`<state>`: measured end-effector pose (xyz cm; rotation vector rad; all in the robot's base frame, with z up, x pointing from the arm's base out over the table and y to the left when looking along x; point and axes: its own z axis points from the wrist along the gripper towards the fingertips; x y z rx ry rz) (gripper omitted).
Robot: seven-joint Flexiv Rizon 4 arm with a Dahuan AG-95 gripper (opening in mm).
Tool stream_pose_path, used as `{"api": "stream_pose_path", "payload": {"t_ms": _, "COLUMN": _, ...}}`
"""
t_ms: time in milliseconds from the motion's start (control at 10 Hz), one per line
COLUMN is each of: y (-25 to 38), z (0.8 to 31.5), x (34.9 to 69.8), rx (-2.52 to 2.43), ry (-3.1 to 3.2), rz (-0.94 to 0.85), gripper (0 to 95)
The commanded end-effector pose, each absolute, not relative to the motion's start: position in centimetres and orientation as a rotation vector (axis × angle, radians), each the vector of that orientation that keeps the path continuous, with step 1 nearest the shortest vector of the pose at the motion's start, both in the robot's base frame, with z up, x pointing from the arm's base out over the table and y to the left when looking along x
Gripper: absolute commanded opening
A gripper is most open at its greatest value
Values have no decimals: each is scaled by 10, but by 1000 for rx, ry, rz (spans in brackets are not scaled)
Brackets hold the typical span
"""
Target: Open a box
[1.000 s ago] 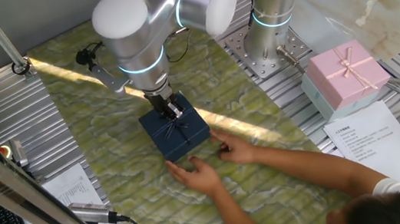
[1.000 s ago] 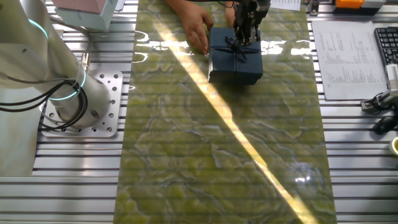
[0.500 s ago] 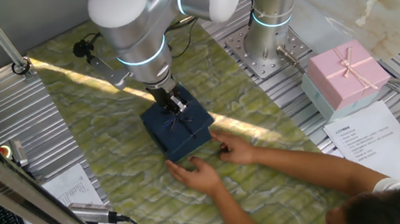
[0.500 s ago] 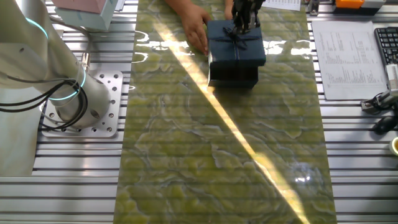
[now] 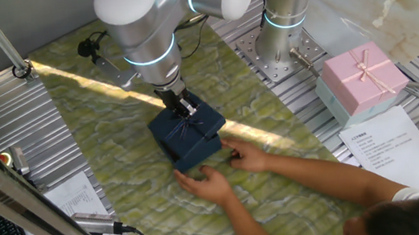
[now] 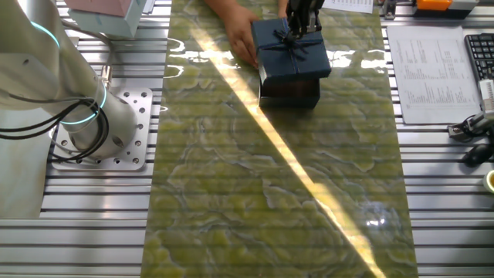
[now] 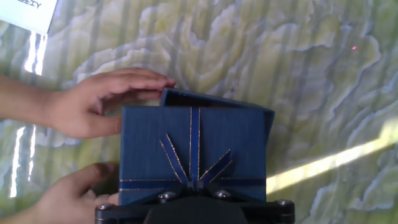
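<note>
The box (image 5: 188, 140) sits on the green marbled mat (image 5: 116, 146) on the counter (image 5: 6, 112), near the mat's middle in one fixed view and at its far end in the other fixed view. Its dark blue lid (image 6: 292, 49) is raised off the base (image 6: 290, 93) and slightly tilted; in the hand view the base's rim (image 7: 217, 101) shows beyond the lid's far edge. A thin ribbon crosses the lid, with the bow (image 7: 194, 163) at the lid's middle.

The gripper (image 5: 184, 108) comes down onto the lid at the bow, closed on it and holding the lid (image 5: 189, 125) up; the fingertips themselves are hidden behind the hand's black body in the hand view.

Two human hands rest beside the box. In one fixed view one hand (image 5: 245, 156) lies just beside the base, and the other hand (image 5: 206, 185) lies flat on the mat in front of it. In the hand view the upper hand (image 7: 93, 106) touches the base's side, the lower hand (image 7: 71, 193) near the lid's corner.

Well apart, on the metal counter by the arm's mount (image 5: 278, 52), stands a pink box (image 5: 362, 73) with a bow on a pale teal base. A printed sheet (image 5: 396, 150) lies next to it.
</note>
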<state>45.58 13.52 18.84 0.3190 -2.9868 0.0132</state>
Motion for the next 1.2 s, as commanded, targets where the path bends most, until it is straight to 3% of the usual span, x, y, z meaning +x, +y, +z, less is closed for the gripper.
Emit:
{"api": "stream_pose_path", "payload": {"t_ms": 100, "y": 134, "z": 188, "x": 455, "rx": 312, "ry": -2988, "rz": 20, "gripper": 0}}
{"api": "stream_pose_path", "payload": {"t_ms": 1200, "y": 82, "z": 194, "x": 442, "rx": 361, "ry": -2988, "rz": 49, "gripper": 0}}
